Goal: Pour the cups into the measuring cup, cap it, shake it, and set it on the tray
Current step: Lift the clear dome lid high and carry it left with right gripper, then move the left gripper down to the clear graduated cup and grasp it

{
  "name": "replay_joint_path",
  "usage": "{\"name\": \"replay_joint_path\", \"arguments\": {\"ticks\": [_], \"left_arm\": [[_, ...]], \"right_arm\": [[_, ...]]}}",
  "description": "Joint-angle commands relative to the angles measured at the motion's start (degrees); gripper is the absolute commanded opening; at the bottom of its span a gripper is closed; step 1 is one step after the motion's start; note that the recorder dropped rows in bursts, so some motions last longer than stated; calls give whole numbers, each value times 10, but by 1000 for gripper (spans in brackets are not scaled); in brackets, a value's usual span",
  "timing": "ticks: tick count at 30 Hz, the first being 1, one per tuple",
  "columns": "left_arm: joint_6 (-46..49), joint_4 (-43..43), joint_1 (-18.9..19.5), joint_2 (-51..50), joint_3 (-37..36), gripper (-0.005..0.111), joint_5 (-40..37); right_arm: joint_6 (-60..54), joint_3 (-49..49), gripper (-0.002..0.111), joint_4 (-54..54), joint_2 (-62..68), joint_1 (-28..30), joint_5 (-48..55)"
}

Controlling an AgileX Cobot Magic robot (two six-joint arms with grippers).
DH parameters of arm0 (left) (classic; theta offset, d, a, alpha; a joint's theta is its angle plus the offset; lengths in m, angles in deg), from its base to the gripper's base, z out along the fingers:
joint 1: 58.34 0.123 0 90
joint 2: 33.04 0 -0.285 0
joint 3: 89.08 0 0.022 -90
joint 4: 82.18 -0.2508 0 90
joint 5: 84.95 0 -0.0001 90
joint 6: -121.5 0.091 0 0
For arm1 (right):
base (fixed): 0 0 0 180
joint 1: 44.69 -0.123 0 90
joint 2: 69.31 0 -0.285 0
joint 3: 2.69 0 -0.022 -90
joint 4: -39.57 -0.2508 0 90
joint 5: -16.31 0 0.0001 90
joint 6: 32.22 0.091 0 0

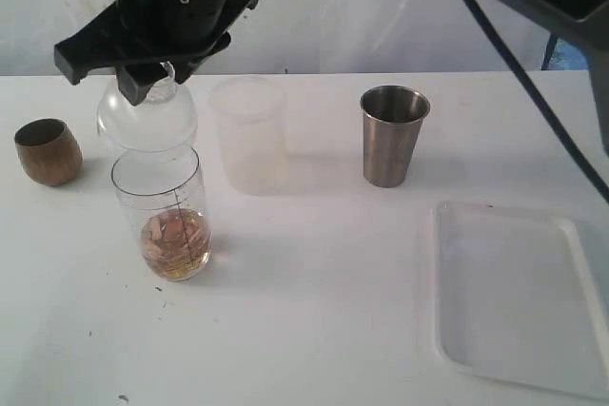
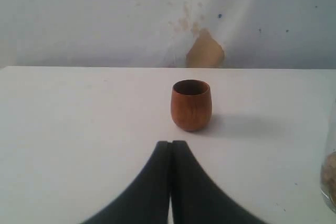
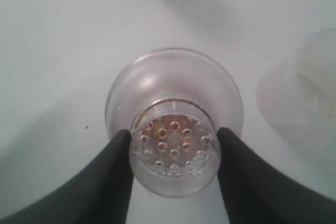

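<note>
Only the right wrist view shows the perforated top of the clear cap [image 3: 173, 77], which the right gripper [image 3: 174, 145] pinches on both sides. Only the left wrist view shows the left gripper [image 2: 170, 148], pressed together and facing the wooden cup [image 2: 191, 105]. In the exterior view the measuring cup [image 1: 162, 216] stands upright (mouth up, brownish contents low) just under the cap, with the tray [image 1: 519, 297] at its four o'clock.

Frosted cup [image 1: 249, 130] upright near the table's [image 1: 314, 330] far edge, slightly left of mid-width. White wall [image 2: 105, 19] behind that edge has a tan stain [image 2: 205, 52] and a few dark specks. Small dark marks [image 1: 124, 396] sit near the table's front-left corner.
</note>
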Motion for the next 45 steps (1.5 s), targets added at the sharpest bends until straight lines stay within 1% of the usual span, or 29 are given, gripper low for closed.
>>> {"name": "replay_joint_path", "arguments": {"ticks": [1, 8, 17, 20, 22, 24, 27, 28, 31, 34, 36, 38, 39, 41, 42, 44, 45], "left_arm": [[-3, 6, -4, 3, -3, 0, 4], [-3, 6, -4, 3, -3, 0, 4], [-3, 6, -4, 3, -3, 0, 4], [-20, 15, -4, 3, -3, 0, 24], [-30, 24, -4, 3, -3, 0, 53], [-61, 43, -4, 3, -3, 0, 111], [-169, 138, -4, 3, -3, 0, 178], [-202, 153, -4, 3, -3, 0, 193], [-248, 138, -4, 3, -3, 0, 231], [-292, 120, -4, 3, -3, 0, 279], [-347, 117, -4, 3, -3, 0, 299], [-358, 81, -4, -5, 20, 0, 274], [-360, 45, -4, -28, 49, 0, 246], [-363, 20, -4, -74, 105, 0, 176], [-359, 1, -4, -116, 138, 0, 129], [-333, -25, -4, -179, 198, 0, 79], [-317, -31, -4, -230, 238, 0, 37]], "right_arm": [[-35, 1, 0, 31, -45, -1, -1], [-35, 1, 0, 47, -113, -1, -1], [-30, 8, 0, 40, -135, -1, -1], [-30, 22, 0, 40, -135, -1, -1], [-30, 31, 0, 40, -135, -1, -1], [-30, 32, 0, 40, -135, -1, -1], [-30, 32, 0, 40, -136, -1, -1], [-30, 32, 0, 40, -136, -1, -1], [-35, 32, 0, 53, -141, -1, -1], [-26, 32, 0, 109, -151, -1, -1], [0, 32, 0, 153, -158, -1, -1], [2, 34, 0, 165, -164, -1, -1], [2, 34, 0, 166, -167, -1, -1], [6, 36, 0, 166, -170, -1, -1], [9, 36, 0, 166, -170, -1, -1], [11, 36, 0, 174, -170, -1, -1], [14, 36, 0, 180, -170, -1, -1]]}}
